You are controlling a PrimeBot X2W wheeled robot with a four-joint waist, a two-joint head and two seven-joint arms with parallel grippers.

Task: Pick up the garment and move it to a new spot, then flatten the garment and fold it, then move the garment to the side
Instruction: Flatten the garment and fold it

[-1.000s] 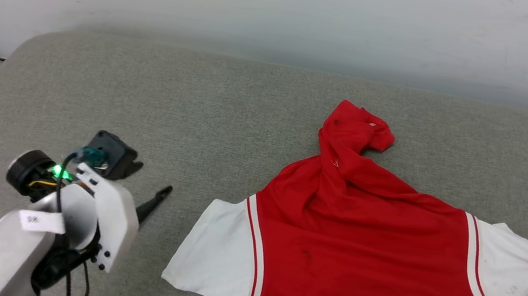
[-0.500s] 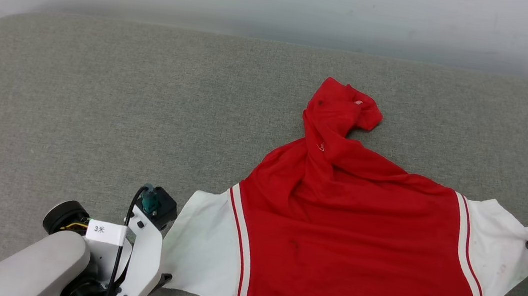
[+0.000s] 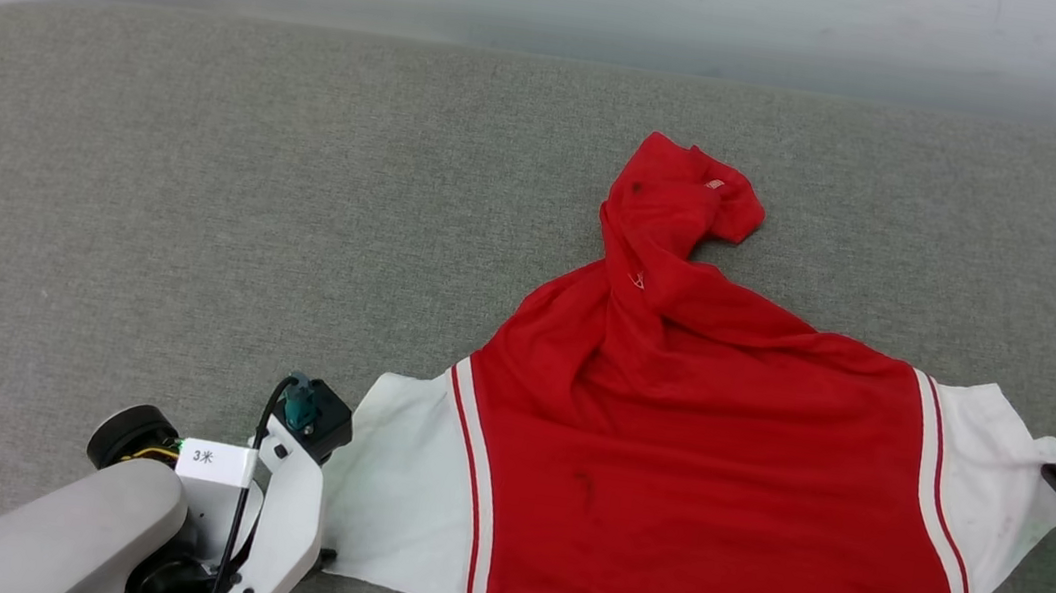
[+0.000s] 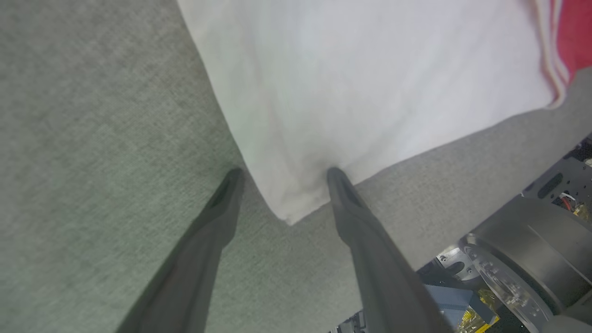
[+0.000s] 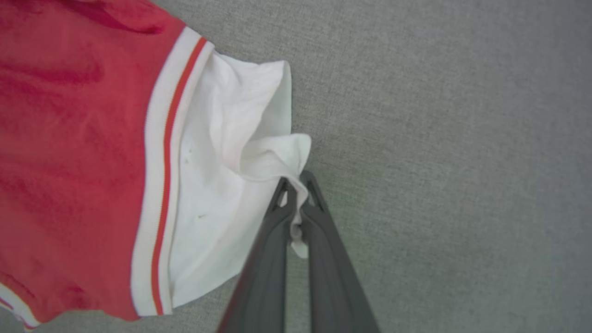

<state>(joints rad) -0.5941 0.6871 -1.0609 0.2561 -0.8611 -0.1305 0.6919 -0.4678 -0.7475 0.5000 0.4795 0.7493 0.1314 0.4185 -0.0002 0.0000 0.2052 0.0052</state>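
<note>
A wide grey fabric-covered worktop (image 3: 198, 196) carries the red jersey-style garment (image 3: 690, 457) with white short sleeves and striped trim. It is spread over the near right part, its far end twisted into a bunch. The right fingers (image 5: 319, 222) are pinched tight on one sleeve's crumpled edge. The left fingers (image 4: 342, 194) stand wide apart, straddling the other sleeve's corner and gripping nothing.

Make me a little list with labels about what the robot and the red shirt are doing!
Shirt: red shirt, partly spread out on the grey cushion
Far end of shirt: bunched and twisted
Left claw: open, one finger on each side of the left sleeve corner
Right claw: shut, pinching the right sleeve
Folded: not yet
</note>
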